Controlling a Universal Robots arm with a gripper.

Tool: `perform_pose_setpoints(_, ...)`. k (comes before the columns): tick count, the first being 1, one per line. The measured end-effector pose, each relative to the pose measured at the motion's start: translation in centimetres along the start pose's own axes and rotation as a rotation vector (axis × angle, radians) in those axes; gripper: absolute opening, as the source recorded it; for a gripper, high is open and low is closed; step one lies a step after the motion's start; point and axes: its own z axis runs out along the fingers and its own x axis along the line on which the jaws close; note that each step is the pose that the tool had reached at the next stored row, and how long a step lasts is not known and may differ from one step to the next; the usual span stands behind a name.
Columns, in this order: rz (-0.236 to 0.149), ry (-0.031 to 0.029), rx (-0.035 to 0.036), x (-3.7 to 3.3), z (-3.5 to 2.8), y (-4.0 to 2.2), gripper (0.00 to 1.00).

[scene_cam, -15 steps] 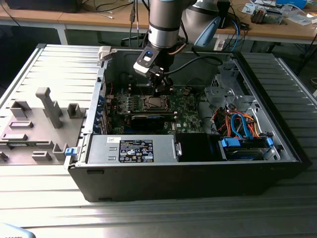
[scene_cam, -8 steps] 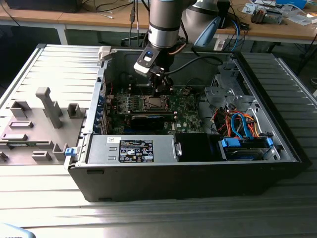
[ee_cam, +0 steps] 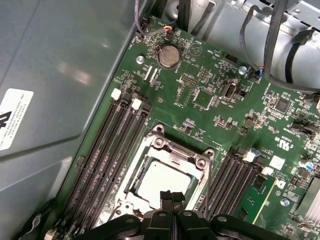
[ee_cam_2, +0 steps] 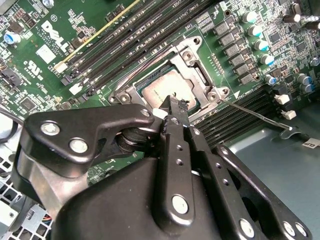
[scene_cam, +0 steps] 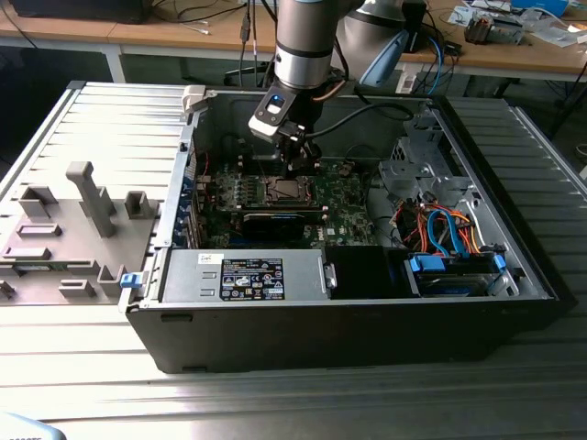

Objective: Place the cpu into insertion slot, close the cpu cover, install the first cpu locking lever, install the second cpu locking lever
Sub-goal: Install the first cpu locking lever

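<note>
Gripper: fingers pressed together and empty, tips poised just above the insertion slot. The cpu sits seated in the slot, and the cpu cover appears to lie down around it. One thin wire lever angles out beside the slot, apparently unlatched; I cannot tell the other's state. Judged: first two steps done, levers outstanding. The arm drops near-vertical toward the slot, inside the open computer case.

Cpu silvery, seated flat just under fingers; cpu cover, silver frame, down flat round it.
</note>
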Motion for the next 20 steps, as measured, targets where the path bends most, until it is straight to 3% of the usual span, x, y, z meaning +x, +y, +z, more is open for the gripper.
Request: perform_pose_setpoints(20,-0.036,-0.0016,-0.0008,0.0,0.0,0.0,0.11)
